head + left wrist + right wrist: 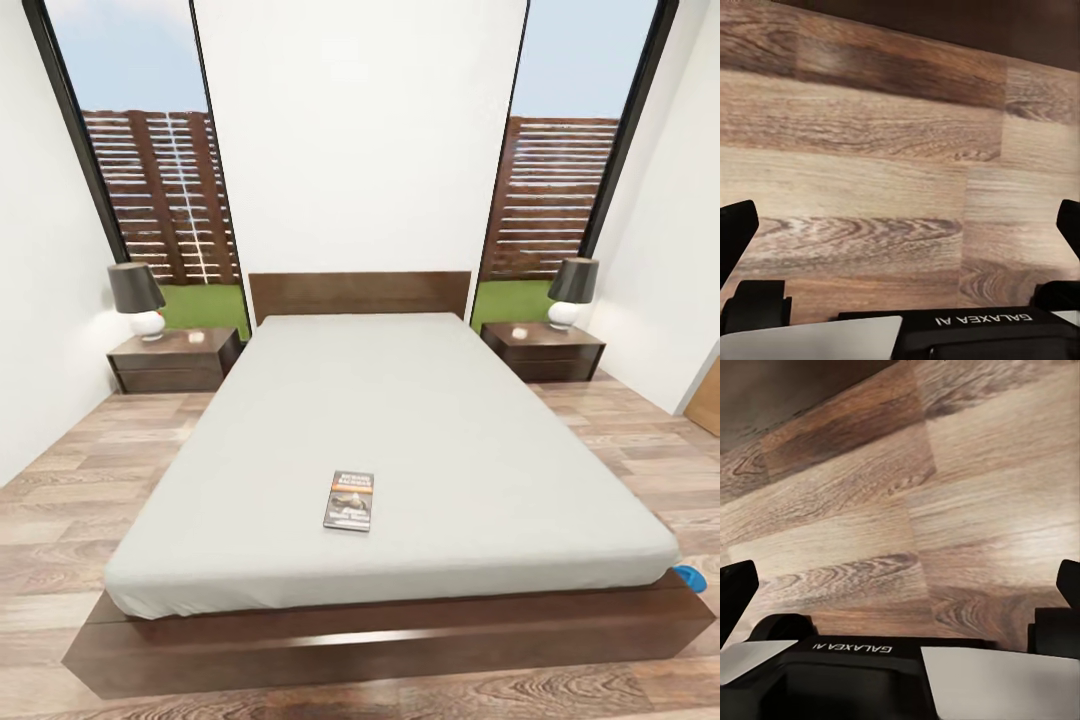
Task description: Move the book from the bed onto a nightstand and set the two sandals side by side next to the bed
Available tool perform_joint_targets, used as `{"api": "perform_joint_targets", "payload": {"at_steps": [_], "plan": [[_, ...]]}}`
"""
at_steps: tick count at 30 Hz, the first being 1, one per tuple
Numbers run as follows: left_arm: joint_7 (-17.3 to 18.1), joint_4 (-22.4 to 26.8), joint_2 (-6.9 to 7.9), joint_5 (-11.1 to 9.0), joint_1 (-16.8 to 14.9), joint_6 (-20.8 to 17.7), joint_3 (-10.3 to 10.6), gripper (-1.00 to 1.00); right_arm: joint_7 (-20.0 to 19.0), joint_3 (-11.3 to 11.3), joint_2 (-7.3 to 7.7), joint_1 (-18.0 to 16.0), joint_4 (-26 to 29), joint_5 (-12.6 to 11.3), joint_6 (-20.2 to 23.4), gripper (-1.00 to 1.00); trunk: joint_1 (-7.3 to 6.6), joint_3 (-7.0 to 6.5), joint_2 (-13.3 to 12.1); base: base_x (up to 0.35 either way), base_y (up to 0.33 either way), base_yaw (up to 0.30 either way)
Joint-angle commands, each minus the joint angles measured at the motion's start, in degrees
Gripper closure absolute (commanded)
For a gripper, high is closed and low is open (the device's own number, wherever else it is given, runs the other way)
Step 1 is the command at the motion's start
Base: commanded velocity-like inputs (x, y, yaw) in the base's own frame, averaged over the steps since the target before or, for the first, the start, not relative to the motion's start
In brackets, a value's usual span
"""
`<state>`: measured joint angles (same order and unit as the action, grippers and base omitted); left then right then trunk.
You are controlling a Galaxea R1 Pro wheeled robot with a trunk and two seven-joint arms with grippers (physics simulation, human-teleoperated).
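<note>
Both grippers, left (900,225) and right (900,585), hung spread wide above plank floor (870,150), grasping nothing. On the bed (400,400) lay the book (349,501); one sandal (692,577) peeked beside its corner.

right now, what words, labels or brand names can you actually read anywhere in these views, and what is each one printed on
"GALAXEA AI", upside down in white letters, on the black body of the left gripper.
"GALAXEA AI", upside down in white letters, on the black body of the right gripper.
Small dark paperback book with an orange band on the pale grey-white mattress of the bed: white title lettering shows on the cover, too small and blurred to read.
</note>
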<state>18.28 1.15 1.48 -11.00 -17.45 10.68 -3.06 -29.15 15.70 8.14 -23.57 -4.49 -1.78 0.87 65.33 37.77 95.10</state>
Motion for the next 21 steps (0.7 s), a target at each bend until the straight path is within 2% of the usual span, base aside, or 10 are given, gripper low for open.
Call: {"api": "perform_joint_targets", "payload": {"at_steps": [1,21], "plan": [[0.4,-0.1,0.01,-0.2,0.0,0.0,-0.3,-1.0,-0.2,0.3,0.04,-0.1,-0.2,-0.2,0.1,-1.0,-0.23,-0.13,-0.4,0.0,0.0,0.0],[0.4,-0.1,0.01,-0.2,0.0,0.0,-0.3,-1.0,-0.2,0.3,0.04,-0.1,-0.2,-0.2,0.1,-1.0,-4.62,-3.72,-8.4,0.0,0.0,0.0]]}}
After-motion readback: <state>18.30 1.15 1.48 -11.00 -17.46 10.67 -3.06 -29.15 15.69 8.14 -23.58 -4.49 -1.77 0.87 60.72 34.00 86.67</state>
